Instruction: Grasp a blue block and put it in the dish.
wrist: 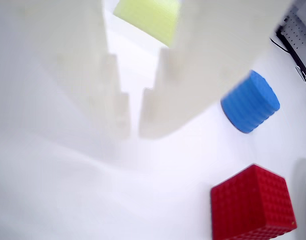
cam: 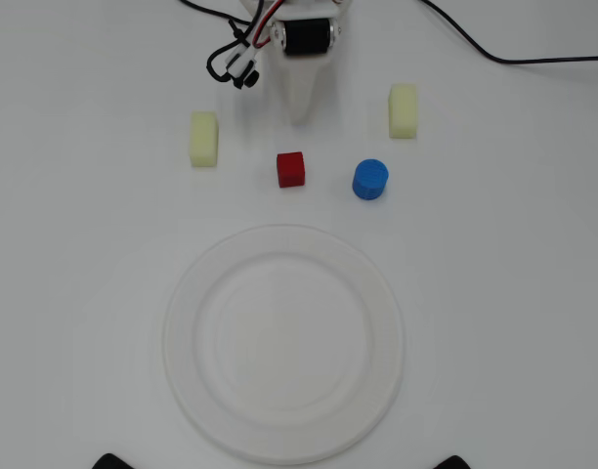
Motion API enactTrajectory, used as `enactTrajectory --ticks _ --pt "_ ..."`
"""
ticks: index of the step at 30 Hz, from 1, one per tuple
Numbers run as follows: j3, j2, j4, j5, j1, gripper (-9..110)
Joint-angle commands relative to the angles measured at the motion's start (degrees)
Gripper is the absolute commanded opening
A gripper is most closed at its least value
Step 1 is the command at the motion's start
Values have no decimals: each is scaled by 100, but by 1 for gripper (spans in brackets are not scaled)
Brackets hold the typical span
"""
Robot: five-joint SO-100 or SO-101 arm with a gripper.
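Overhead view: the blue block [cam: 370, 180] stands right of centre beside the red cube [cam: 291, 169], above the dish [cam: 283, 430] in the lower middle. The gripper [cam: 297, 109], top centre, holds nothing; wrist view shows its fingers [wrist: 158, 112] nearly together, a narrow gap between.

No legible text, labels, brands, numbers or signs appear in either view. The blue block [cam: 370, 180] and the red cube [cam: 291, 169], both near the claw [wrist: 134, 131], carry only surface texture, and the dish [cam: 182, 332] is plain white.
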Motion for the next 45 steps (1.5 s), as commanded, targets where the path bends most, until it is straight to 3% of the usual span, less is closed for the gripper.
enactTrajectory --ticks 1,32,45 --pt "510 1002 272 -70 -62 0" --pt "-255 800 255 -325 404 0" --pt "-2733 -2971 -220 -88 448 0"
